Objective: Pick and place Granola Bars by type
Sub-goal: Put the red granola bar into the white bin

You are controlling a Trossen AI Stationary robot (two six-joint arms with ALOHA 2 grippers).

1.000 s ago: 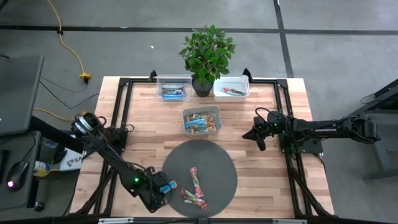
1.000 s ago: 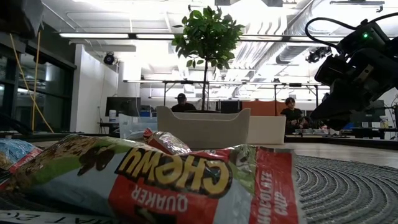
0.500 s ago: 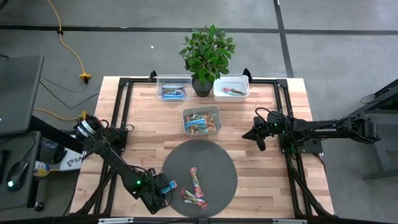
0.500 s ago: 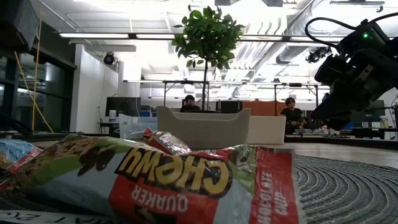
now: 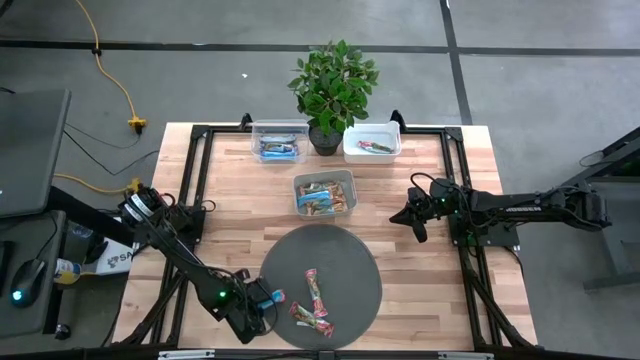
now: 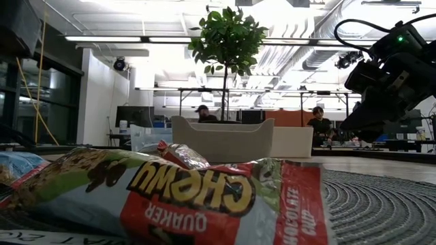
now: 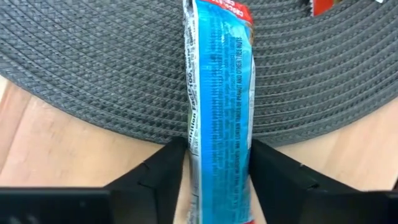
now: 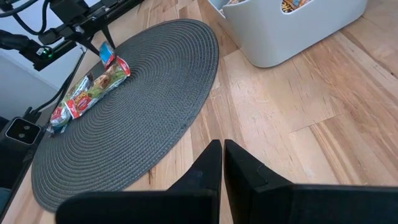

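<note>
A blue granola bar (image 7: 219,99) lies at the round grey mat's (image 5: 345,265) left edge, one end on the mat and the other over the wooden table. My left gripper (image 7: 219,180) stands over that end, pointing steeply down, its fingers closed against the bar's sides; the high view shows it as well (image 5: 262,300). Two red-and-green bars (image 5: 316,290) (image 5: 312,319) lie on the mat's near part. My right gripper (image 8: 222,163) waits shut above the table's right side (image 5: 411,222). My left gripper pinches the blue bar between its two fingers (image 7: 165,177), which lie on the wrapper's two long edges (image 7: 191,155) near the end that overhangs the wood. The fingers come from above, slanting steeply down, and stand across the bar. The bar's other end rests on the mat.
At the back stand a clear bin with blue bars (image 5: 279,142), a potted plant (image 5: 333,85) and a white bin (image 5: 372,142). A third bin with brownish bars (image 5: 325,192) sits just beyond the mat. Black frame rails run along the table's sides.
</note>
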